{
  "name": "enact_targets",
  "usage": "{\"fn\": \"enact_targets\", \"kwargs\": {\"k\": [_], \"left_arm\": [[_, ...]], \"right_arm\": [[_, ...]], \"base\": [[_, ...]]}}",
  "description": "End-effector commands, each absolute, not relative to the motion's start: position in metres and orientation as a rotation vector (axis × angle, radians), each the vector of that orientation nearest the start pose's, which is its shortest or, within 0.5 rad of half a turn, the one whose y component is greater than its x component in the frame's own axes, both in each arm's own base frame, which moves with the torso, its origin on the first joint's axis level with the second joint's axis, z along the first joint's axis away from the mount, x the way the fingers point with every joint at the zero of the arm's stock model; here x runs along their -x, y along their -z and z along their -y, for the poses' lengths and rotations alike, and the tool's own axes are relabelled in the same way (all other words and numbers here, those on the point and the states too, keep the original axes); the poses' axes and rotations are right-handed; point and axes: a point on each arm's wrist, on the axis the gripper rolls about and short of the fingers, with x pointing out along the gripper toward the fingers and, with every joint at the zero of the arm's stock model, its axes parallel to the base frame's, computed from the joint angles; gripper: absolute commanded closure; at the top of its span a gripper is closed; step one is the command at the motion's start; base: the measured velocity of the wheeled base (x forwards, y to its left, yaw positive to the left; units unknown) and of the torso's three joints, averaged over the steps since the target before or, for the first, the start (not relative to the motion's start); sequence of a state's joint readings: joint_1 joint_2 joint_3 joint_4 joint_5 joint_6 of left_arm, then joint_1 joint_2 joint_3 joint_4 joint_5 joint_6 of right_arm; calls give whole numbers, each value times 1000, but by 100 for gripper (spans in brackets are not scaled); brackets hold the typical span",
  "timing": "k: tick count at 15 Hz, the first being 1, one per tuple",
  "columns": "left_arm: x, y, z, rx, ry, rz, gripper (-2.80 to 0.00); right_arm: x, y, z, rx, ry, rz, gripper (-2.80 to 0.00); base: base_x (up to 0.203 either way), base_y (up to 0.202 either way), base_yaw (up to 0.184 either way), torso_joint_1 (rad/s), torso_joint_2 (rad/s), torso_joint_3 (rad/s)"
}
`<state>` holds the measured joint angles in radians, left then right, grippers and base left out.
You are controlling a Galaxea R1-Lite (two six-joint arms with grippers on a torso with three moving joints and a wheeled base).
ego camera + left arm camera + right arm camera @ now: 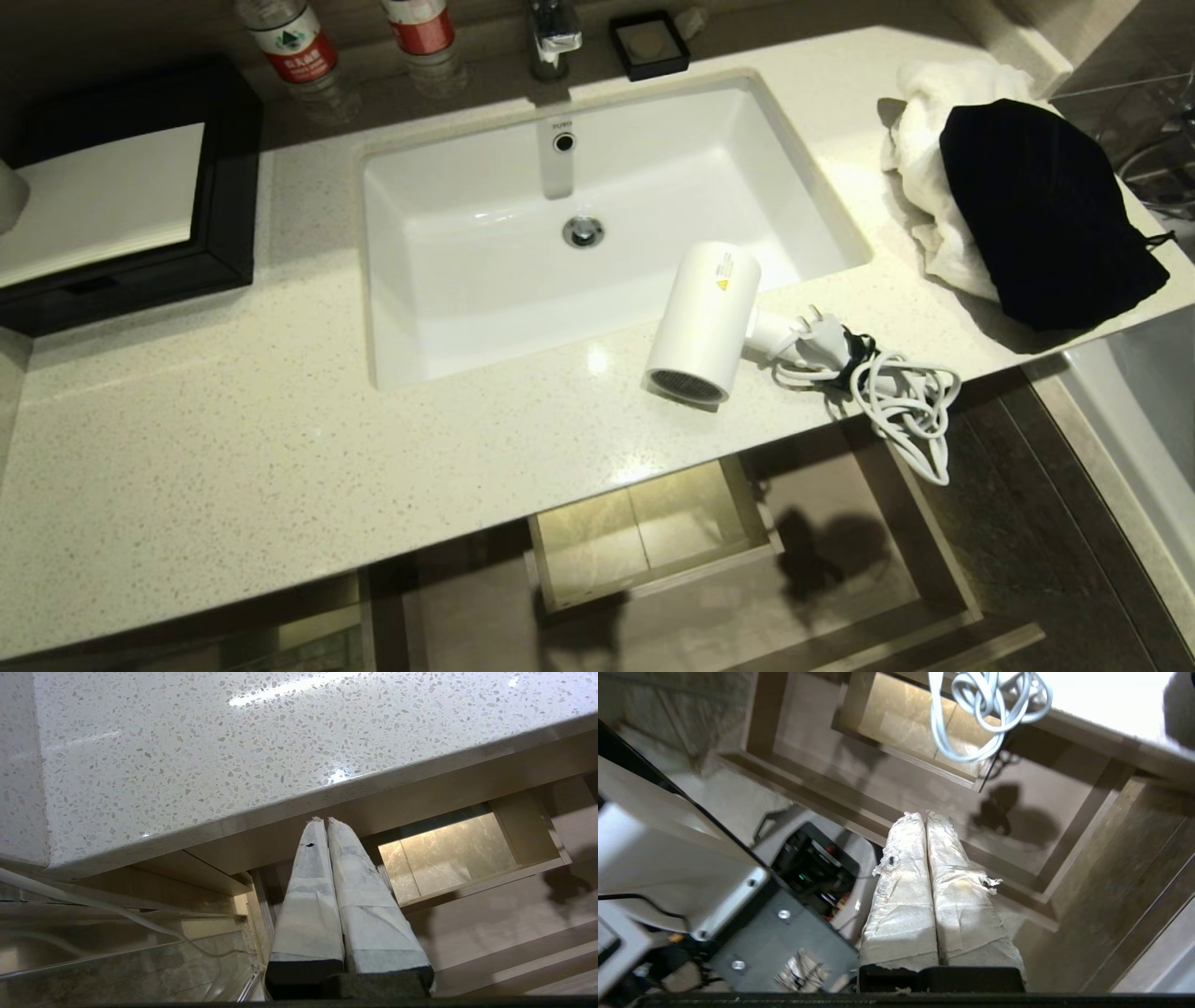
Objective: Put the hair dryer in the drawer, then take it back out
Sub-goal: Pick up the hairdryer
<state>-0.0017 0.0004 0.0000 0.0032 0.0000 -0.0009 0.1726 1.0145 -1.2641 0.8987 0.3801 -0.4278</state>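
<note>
The hair dryer (702, 322) lies on its side on the speckled stone surface (233, 439), at the near right corner of the white sink basin (467, 280), its far end overhanging the basin rim. Its grey mesh grille faces the near edge, and a small yellow warning sticker shows on top of the barrel. The plug (810, 334) and bundled white cord (910, 397) trail off to its right, with loops of the cord hanging over the near edge of the surface; the right wrist view shows those loops (990, 714) dangling above the drawer (1008, 812).

The drawer (840, 551) stands pulled out below the near edge, its light wood-grain bottom bare, with a boxed rectangular cut-out (644, 541) at its middle back.

Neither arm appears in the head view. The left end effector (322, 820) hangs below the surface edge on the left side of the drawer, its two taped fingers (308, 896) pressed together with nothing between them. The right end effector (920, 814) is over the drawer's near side, its taped fingers (962, 896) likewise closed together and empty, well apart from the hair dryer.

On the far right of the surface a black fabric pouch (1046, 215) lies over a white towel (920, 159). A black tray (224, 187) sits at the far left, two water bottles (289, 42) stand behind it, and the faucet (555, 37) rises behind the basin.
</note>
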Motion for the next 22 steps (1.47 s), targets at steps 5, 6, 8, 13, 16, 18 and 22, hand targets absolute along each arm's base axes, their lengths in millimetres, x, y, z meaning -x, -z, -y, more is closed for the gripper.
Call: {"fn": "enact_targets", "kwargs": {"k": [5, 6, 8, 13, 16, 18, 22], "left_arm": [[23, -75, 0, 2, 2, -5, 0], [23, -75, 0, 2, 2, -5, 0], [23, -75, 0, 2, 2, -5, 0], [23, -75, 0, 2, 2, -5, 0], [23, -75, 0, 2, 2, -3, 0], [23, -75, 0, 2, 2, -5, 0], [23, -75, 0, 2, 2, -5, 0]], "right_arm": [[-165, -293, -36, 529, -725, -709, 0], [-169, -289, -36, 530, -730, -736, 0], [-179, -286, -39, 525, -736, -756, 0], [-189, -303, -44, 536, -750, -705, -280], [-202, -301, -58, 540, -799, -711, -280], [-209, -304, -67, 518, -838, -708, -280], [-235, -301, -82, 489, -936, -693, -280]], "base": [[0, 0, 0, 0, 0, 0], [0, 0, 0, 0, 0, 0], [0, 0, 0, 0, 0, 0], [0, 0, 0, 0, 0, 0], [0, 0, 0, 0, 0, 0], [0, 0, 0, 0, 0, 0], [0, 0, 0, 0, 0, 0]]}}
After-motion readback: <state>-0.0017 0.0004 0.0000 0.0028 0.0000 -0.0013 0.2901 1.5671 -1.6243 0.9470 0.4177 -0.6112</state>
